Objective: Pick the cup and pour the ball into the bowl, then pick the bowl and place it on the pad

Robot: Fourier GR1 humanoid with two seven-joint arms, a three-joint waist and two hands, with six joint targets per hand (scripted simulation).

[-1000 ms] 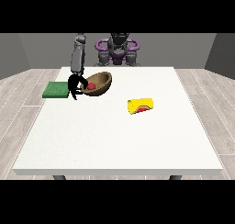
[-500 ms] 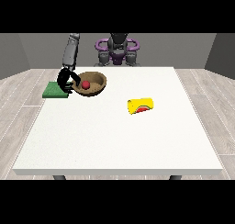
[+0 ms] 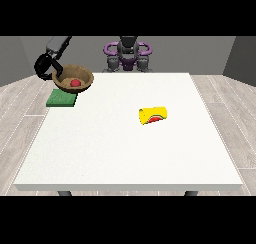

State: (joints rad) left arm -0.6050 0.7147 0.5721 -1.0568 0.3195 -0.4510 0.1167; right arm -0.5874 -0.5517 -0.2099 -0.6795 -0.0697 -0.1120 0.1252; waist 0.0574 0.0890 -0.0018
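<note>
Bowl (image 3: pixel 73 78) with red ball (image 3: pixel 75 82) inside, gripped at rim by hand at the view's left (image 3: pixel 46 65), raised over green pad (image 3: pixel 62 98). Seemingly tilted; risks spilling ball or landing off pad edge. Yellow cup (image 3: pixel 153 115) lying mid-table.

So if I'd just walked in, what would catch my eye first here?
Probably the brown bowl with a red ball inside, held up at the far left corner by the black hand at the view's left, just above a green pad. Next, the yellow cup lying on its side near the middle of the white table.
</note>
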